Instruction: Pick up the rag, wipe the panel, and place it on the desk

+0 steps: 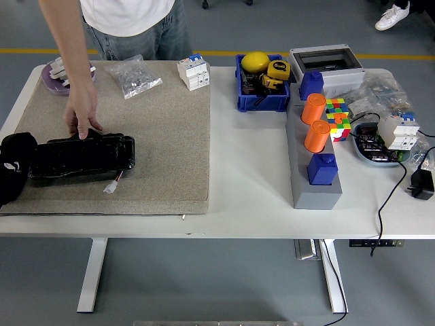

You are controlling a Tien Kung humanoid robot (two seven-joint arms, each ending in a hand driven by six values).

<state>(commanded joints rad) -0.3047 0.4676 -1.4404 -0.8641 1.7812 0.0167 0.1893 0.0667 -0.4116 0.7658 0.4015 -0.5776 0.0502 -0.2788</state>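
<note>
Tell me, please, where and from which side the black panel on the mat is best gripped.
Probably across the right end of the black panel, coming down from above. It lies flat and long on the beige mat, and that end is free. The person's hand rests on its far edge near the middle, and a black object touches the left end.

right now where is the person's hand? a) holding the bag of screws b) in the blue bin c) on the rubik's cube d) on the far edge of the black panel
d, the person's hand rests on the far edge of the black panel on the mat, well away from the blue bin, cube and bag.
</note>
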